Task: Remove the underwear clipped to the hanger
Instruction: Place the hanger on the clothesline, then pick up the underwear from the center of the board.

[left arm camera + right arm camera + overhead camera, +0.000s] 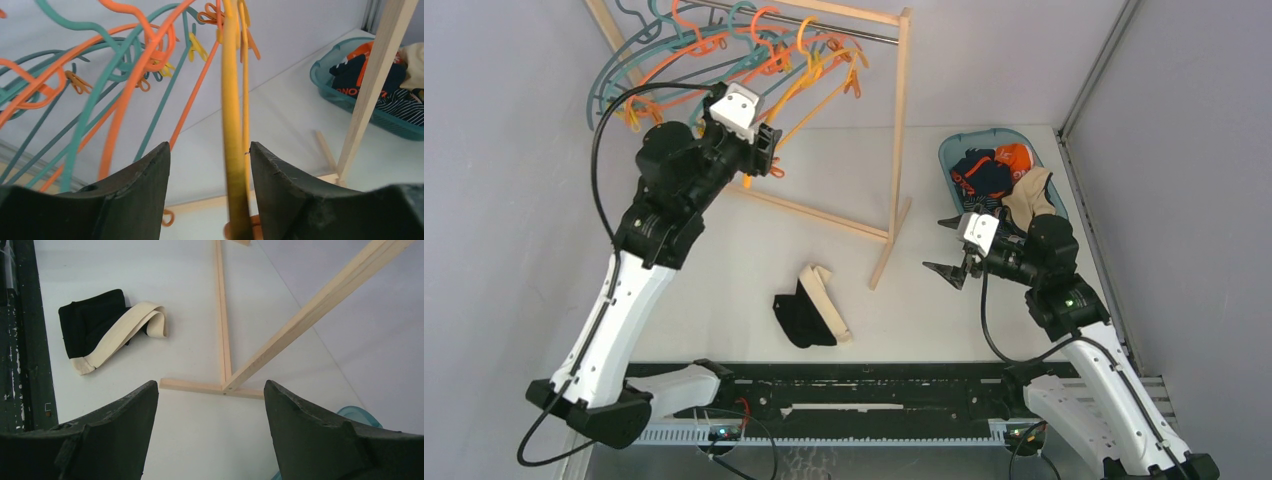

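Teal, orange and yellow hangers [724, 55] crowd the rail of a wooden rack [900, 130]; I see only small clips on them. My left gripper [772, 150] is raised among them. In the left wrist view it [209, 146] is open, with a yellow hanger bar [232, 125] running loose between the jaws, close to the right finger. One black underwear with a cream waistband [809, 315] [90, 325] lies crumpled on the table. More underwear [989, 170], navy, orange-trimmed and beige, sits in a teal basket [952, 150]. My right gripper [936, 245] [210, 383] hovers open and holds nothing, left of the basket.
The rack's wooden foot [222, 340] and slanted post [320, 295] lie just ahead of my right gripper. The basket [330, 92] shows at the right of the left wrist view. Grey walls close in at both sides and the back.
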{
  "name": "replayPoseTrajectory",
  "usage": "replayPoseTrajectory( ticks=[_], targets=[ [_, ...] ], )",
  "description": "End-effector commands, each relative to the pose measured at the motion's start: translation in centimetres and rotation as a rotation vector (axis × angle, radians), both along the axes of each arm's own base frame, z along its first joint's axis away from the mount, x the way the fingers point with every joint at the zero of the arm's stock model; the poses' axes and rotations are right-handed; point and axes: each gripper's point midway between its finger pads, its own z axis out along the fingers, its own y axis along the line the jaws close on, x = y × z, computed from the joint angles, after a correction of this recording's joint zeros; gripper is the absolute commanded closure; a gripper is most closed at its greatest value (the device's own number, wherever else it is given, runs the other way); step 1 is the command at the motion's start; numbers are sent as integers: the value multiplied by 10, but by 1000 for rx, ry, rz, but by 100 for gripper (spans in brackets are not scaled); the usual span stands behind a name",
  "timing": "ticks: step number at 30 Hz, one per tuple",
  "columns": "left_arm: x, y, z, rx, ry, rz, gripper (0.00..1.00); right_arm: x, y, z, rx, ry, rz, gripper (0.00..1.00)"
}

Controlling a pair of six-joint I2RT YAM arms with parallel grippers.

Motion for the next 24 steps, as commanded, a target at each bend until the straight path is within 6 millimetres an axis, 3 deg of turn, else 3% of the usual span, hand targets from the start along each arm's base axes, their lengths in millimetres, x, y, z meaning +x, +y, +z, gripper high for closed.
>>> replayPoseTrajectory(
  ticks=[1, 8, 14, 18, 24],
  targets=[
    [-19, 12, 23, -17, -80, 17, 35, 1, 1, 10, 5, -32, 12, 23],
    [-43, 26, 32, -18, -114, 26, 22, 4, 0, 7, 6, -16, -3, 23],
    [-66, 37, 26, -1, -115, 20, 11, 10, 0, 5, 14, 13, -25, 20],
    [-81, 41, 3, 50, -92, -2, 8, 14, -2, 6, 26, 27, -52, 17],
    [-101, 42, -62, 188, 4, -82, 2, 24, -7, 6, 46, 51, -110, 9]
  ],
)
